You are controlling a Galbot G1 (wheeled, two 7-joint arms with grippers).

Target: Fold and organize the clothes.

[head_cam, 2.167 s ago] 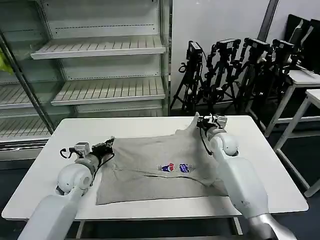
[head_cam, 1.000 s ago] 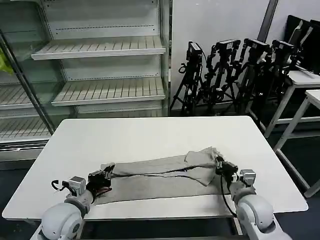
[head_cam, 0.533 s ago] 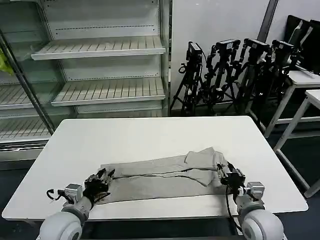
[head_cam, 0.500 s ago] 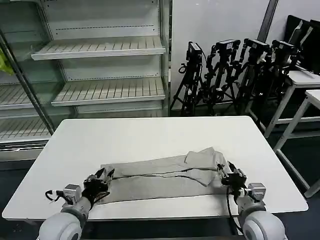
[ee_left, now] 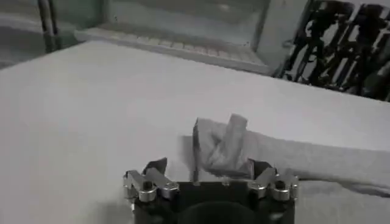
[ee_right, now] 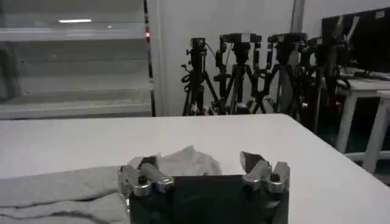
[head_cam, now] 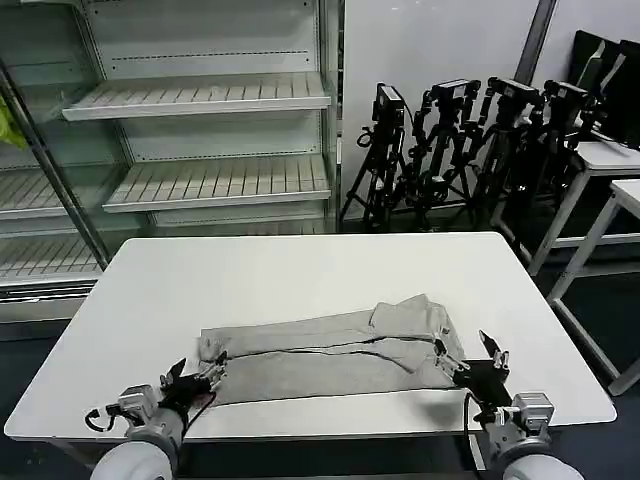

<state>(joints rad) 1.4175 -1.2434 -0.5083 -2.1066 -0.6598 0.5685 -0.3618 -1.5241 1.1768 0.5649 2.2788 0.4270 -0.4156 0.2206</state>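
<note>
1. Since half a second ago: both grippers drawn back toward the near edge of the table, fingers spread, no cloth between them; T-shirt left in the same long folded band.
2. Left gripper released, at the near left of the white table, fingers apart just beside the left end of the T-shirt; in the left wrist view a rumpled grey corner lying just ahead of the open fingers.
3. Right gripper likewise open, at the near right end of the band, fingers wide; in the right wrist view grey cloth spread in front of it.
4. T-shirt folded lengthwise, lying flat across the near half of the tabletop, one sleeve lapped over near its right end.
5. Rest of the tabletop plain white, matte.
6. Behind the table: white shelving unit with slatted shelves, on the left.
7. Right of the shelves: row of black tripods against a pale wall, another white table at the far right.
</note>
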